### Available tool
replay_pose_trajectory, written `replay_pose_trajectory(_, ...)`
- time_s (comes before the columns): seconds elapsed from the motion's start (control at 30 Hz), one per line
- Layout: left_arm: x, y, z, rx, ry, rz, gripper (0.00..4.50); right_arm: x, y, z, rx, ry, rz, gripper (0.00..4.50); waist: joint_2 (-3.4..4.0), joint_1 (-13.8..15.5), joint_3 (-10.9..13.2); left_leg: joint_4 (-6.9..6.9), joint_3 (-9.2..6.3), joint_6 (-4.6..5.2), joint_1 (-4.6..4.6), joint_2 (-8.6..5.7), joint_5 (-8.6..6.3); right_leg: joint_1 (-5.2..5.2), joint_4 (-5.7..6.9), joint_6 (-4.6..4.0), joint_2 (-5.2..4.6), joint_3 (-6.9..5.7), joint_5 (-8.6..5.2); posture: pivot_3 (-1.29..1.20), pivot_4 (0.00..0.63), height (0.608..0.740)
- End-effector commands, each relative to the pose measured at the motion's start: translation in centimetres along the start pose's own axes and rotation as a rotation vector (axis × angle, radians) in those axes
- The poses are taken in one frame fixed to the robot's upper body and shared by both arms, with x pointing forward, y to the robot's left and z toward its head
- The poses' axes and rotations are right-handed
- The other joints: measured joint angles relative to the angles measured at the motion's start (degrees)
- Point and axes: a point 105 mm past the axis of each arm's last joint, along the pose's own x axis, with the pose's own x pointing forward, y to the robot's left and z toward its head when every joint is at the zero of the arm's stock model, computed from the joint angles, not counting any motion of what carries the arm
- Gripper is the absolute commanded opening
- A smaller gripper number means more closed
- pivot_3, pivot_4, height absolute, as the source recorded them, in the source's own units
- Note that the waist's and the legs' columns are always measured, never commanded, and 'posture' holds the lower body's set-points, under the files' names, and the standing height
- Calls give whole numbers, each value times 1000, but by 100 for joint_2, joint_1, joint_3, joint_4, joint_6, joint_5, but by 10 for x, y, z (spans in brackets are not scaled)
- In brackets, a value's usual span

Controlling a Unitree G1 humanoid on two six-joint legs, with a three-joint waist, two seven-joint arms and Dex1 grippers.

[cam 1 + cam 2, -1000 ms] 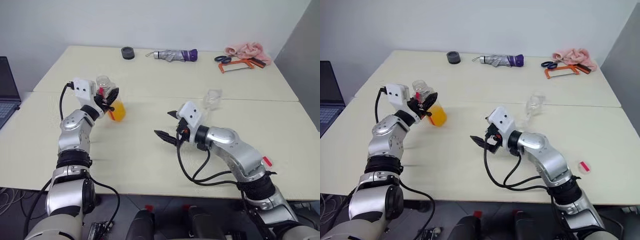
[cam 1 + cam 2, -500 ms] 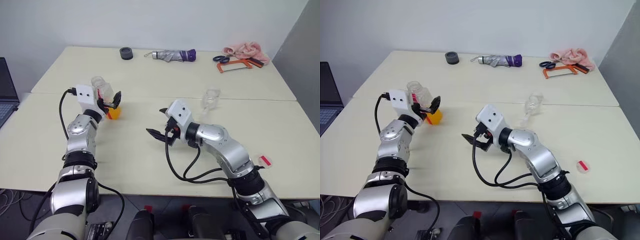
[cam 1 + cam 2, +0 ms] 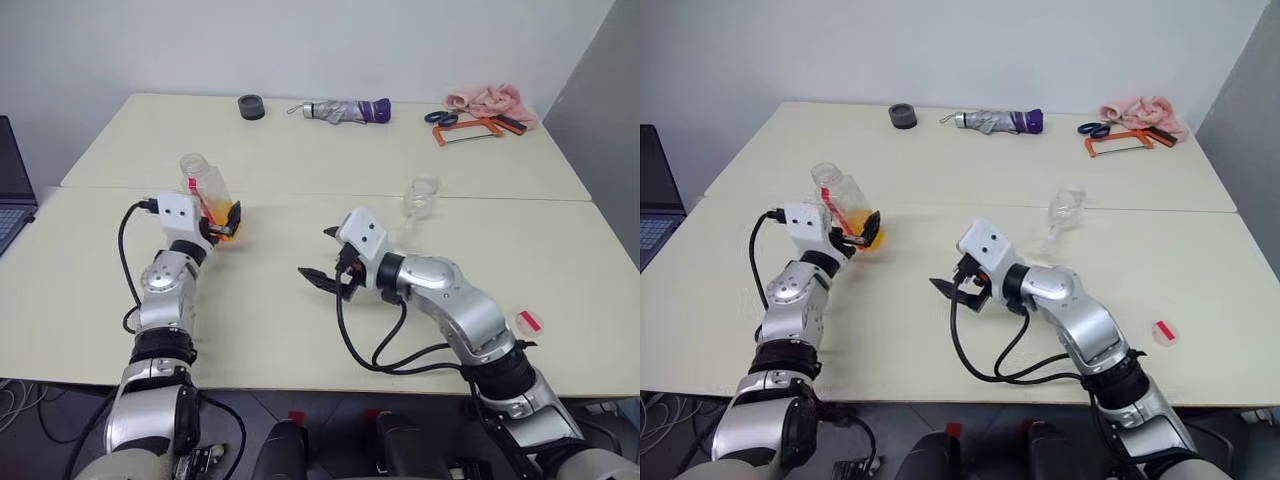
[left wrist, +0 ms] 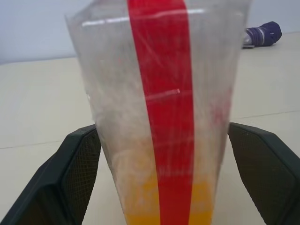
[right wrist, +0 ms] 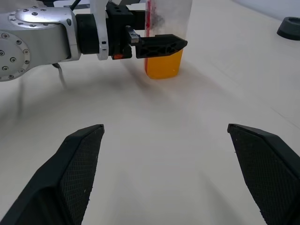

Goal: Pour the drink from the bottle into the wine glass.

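The bottle (image 3: 204, 186), clear plastic with a red label strip and an open mouth, stands on the table at the left, leaning slightly. A little orange drink (image 5: 163, 66) sits in its base. My left gripper (image 3: 222, 222) is open, its black fingers (image 4: 262, 168) standing on either side of the bottle's lower part. The clear wine glass (image 3: 1066, 208) stands right of centre, beyond my right arm. My right gripper (image 3: 318, 253) hovers open and empty over the middle of the table, pointing left toward the bottle.
Along the far edge lie a black round thing (image 3: 250, 105), a grey-and-purple umbrella (image 3: 345, 110), scissors with an orange saw (image 3: 465, 128) and a pink cloth (image 3: 487, 98). A small red-and-white thing (image 3: 527, 321) lies near my right elbow. A laptop (image 3: 12, 190) sits at the left edge.
The left arm sank, bringing the tilted bottle down onto the table, and its jaws opened off it. The right arm stayed put. The camera shifted a little.
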Motion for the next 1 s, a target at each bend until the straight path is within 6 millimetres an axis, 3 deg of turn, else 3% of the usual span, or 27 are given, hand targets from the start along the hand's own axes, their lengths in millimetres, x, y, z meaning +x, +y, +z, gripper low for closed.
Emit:
replay_pose_trajectory(0.03,-4,0,12,16,-46,8,4458,-6,2,15,-35,-51,3,4500,0,-1,0,0,0,0,0,0,0,0,0,0,-1,0,0,0,150,740)
replay_pose_trajectory(0.4,-33,2,-3,14,-11,69,4458,-19,2,13,-35,-41,-11,4500,0,-1,0,-2,-2,0,1,6,0,1,-1,0,-5,1,0,0,150,740)
replay_pose_trajectory(0.7,-69,0,-5,-8,70,-77,4458,-40,-11,20,44,-76,-75,4500,-1,-4,-1,-5,-5,0,4,8,0,3,-1,0,-4,1,-1,0,150,740)
replay_pose_trajectory(0.83,-93,-34,-3,-51,156,-374,4458,-63,-43,30,188,-135,-216,4500,0,-11,0,-8,-3,0,5,11,0,3,-1,0,-3,4,-1,0,150,740)
replay_pose_trajectory(1.0,-97,-72,26,-105,138,-642,4458,-94,-104,10,521,-6,-429,4500,1,19,1,-4,-6,0,4,5,0,10,-2,2,-1,-1,0,0,150,740)
